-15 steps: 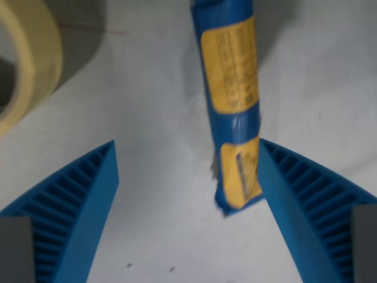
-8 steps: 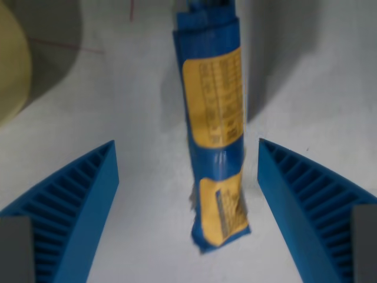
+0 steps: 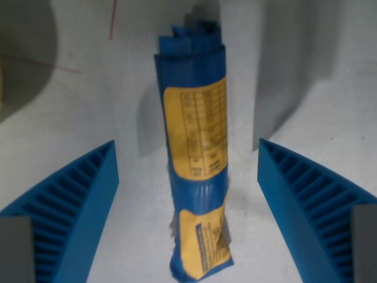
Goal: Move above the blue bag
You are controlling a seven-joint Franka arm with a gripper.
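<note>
Two blue ribbed fingers (image 3: pixel 76 206) of mine spread wide, nothing held, one at each lower corner of wrist view. My gripper (image 3: pixel 187 153) sits over blue bag (image 3: pixel 195 177), which lies lengthwise between fingers, touching neither. Bag long, rolled, yellow printed labels on top face; crumpled end toward top of view, other end near bottom edge. White table (image 3: pixel 306 71) underneath, thin red lines (image 3: pixel 112 20) at upper left. Dark shadows across top.

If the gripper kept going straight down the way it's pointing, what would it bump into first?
Probably the blue bag. It lies between the fingers of the open gripper, roughly centered, on the white table. Depth is hard to judge from this one view.
</note>
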